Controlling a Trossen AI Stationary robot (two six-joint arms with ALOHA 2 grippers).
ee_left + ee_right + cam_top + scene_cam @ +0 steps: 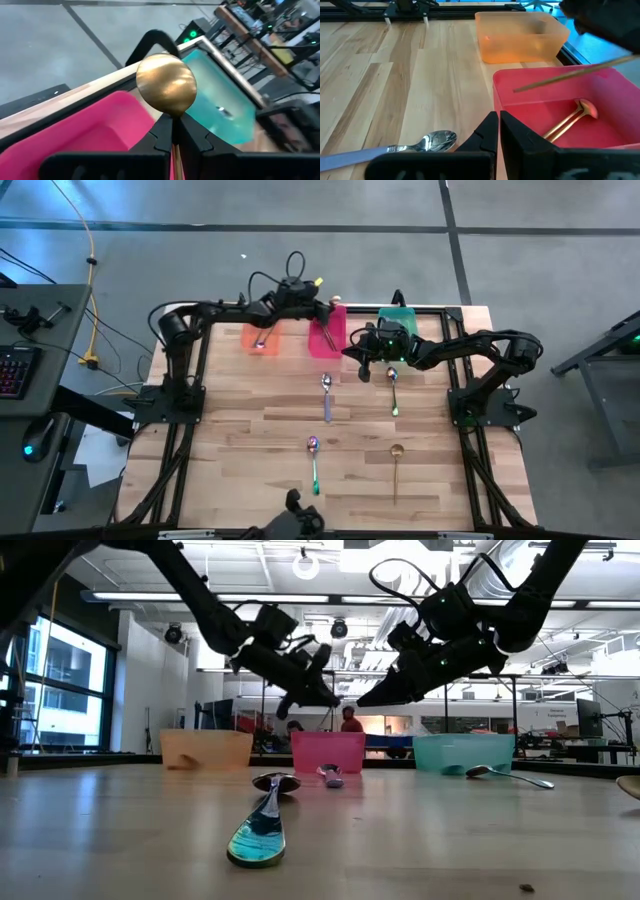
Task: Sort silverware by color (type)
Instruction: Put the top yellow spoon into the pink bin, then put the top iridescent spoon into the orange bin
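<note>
My left gripper [327, 320] hangs over the pink bin [338, 340], shut on a gold spoon [166, 84] whose bowl sticks out past the fingertips. My right gripper [497, 125] is shut on nothing, low at the pink bin's right near corner [352, 352]. Just beside it a silver spoon with a bluish handle [435, 141] lies flat on the table. Two gold spoons [570, 120] lie in the pink bin [535, 107]. A green-handled spoon [393, 390], a rainbow spoon [314, 460] and a gold spoon [396, 465] also lie flat on the table. My left gripper pinches the gold spoon between its two fingers at the neck just under the bowl [173, 119]. The bowl stands clear beyond the fingertips. The thin handle [565, 77] slants over the pink bin, lifted clear of it.
The orange bin [262, 338] holds a spoon, and the green bin [398, 320] stands right of the pink one; all three line the far edge. The two arms are close together over the pink bin. Bare wood lies at the table's left and near sides.
</note>
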